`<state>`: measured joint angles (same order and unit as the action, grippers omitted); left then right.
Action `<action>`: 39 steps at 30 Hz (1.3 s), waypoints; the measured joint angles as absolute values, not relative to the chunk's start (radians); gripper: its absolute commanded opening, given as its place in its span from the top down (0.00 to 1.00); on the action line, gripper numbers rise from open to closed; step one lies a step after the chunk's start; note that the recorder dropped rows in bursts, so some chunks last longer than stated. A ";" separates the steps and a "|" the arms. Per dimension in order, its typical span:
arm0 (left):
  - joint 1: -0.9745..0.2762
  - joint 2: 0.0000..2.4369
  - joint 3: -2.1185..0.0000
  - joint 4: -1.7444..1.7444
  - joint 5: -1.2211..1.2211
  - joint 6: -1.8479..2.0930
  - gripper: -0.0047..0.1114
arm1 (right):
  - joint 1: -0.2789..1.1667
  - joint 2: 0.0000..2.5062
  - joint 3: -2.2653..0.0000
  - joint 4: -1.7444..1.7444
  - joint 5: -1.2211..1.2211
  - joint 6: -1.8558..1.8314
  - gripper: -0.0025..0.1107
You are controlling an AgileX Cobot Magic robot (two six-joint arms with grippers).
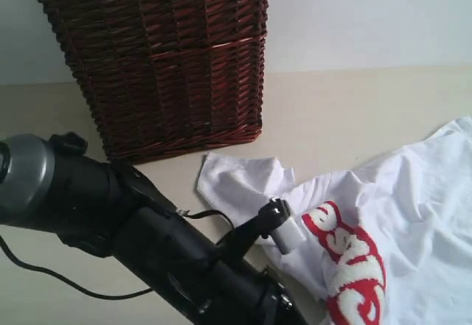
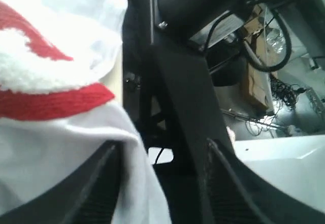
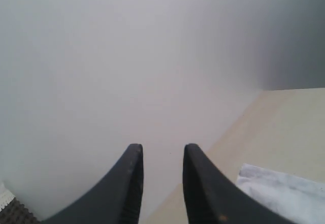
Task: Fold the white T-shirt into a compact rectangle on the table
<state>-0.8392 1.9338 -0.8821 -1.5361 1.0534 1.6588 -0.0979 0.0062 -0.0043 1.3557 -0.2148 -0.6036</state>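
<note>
Your left claw (image 2: 162,145) stands parted with the white T-shirt (image 1: 413,214) behind one finger, your right claw (image 3: 162,148) is slightly parted and empty, and the shirt lies rumpled on the tabletop (image 1: 354,111) near the wicker basket (image 1: 162,60), whose inside is hidden.

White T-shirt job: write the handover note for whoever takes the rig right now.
Left tool: jaws apart, shirt cloth behind one finger, apparently not pinched.
Right tool: open, empty, pointed at the wall.
White T-shirt: crumpled on the table, red lettering up, one sleeve toward the basket.
Done: no fold visible.
Left: flatten the shirt, then fold it into a compact rectangle.
</note>
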 measured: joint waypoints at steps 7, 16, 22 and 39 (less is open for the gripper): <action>-0.964 1.934 -0.884 -1.672 1.002 1.712 0.53 | -0.098 0.006 -0.004 1.358 -0.173 -0.463 0.72; -0.957 1.934 -0.908 -1.638 0.922 1.647 0.53 | -0.098 0.036 -0.070 1.165 0.177 -0.527 0.72; -1.008 1.965 -0.913 -1.645 0.898 1.647 0.53 | -0.098 0.212 -0.229 1.082 0.222 -0.695 0.72; -1.022 2.008 -0.981 -1.661 0.887 1.567 0.53 | -0.098 1.256 -0.528 0.740 0.386 -0.778 0.98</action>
